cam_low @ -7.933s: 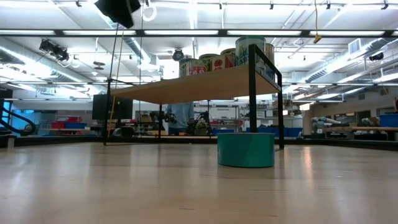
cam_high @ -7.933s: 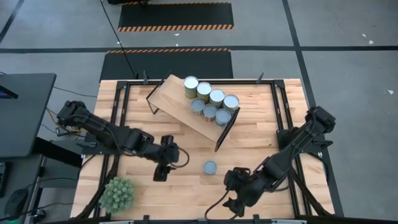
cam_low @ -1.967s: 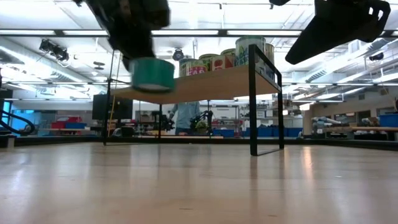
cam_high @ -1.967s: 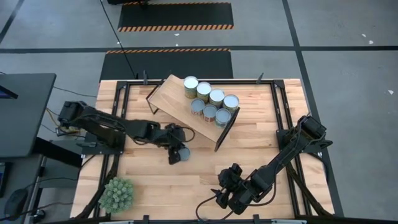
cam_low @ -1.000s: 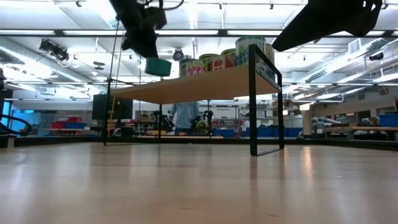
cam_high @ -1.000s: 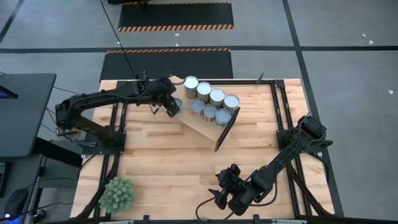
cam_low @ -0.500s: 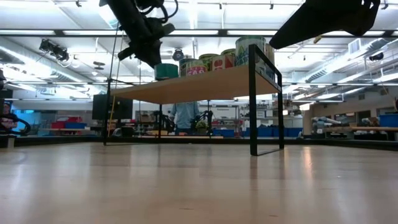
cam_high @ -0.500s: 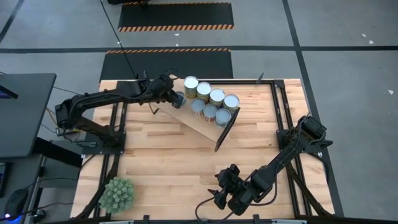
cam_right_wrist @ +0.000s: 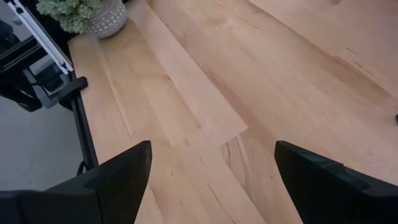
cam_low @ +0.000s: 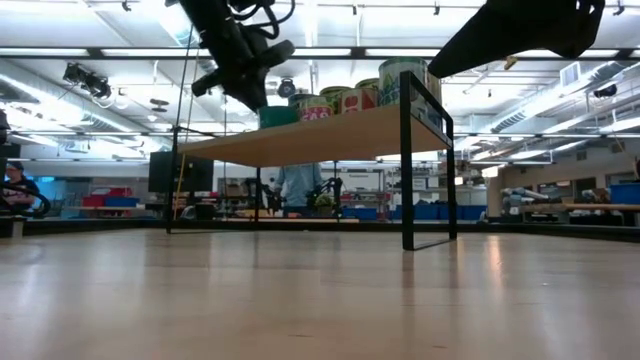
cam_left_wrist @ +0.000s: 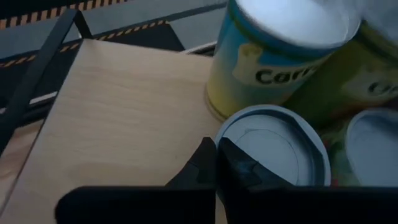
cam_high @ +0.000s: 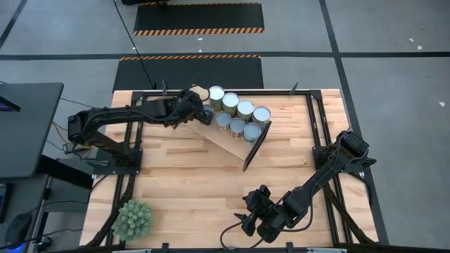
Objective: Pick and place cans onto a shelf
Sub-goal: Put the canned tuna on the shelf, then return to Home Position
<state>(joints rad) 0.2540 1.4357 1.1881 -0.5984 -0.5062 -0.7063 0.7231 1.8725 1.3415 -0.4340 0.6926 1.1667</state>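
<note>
A: Here, what are the largest elements?

B: The wooden table (cam_high: 211, 190) bears the shelf (cam_high: 188, 107), a light-wood board on black legs, set diagonally toward the table's far edge. In the low view the shelf (cam_low: 330, 135) stands raised, with cans visible along its top.

A: And the arms?

B: The left arm reaches across from the table's left side so that the left gripper (cam_high: 200, 112) hangs over the shelf beside the can cluster. The right arm folds low at the near right of the table; the right gripper (cam_high: 247, 221) hovers above bare wood, and the right wrist view shows its fingers (cam_right_wrist: 118, 177) spread wide with nothing between them.

A: Where are the cans?

B: Seven cans (cam_high: 238, 112) stand grouped in two rows on the shelf. An eighth, the teal can (cam_low: 277, 117), sits on the shelf at the cluster's left end, just beside a yellow-labelled can (cam_left_wrist: 280, 59).

A: Does the left gripper hold it?

B: In the left wrist view the teal can's pale lid (cam_left_wrist: 273, 155) lies directly ahead of the gripper, and the closed fingers pinch its rim.

A: The smallest item?

B: A spiky green plant ball (cam_high: 133, 219) rests at the table's near left corner.
</note>
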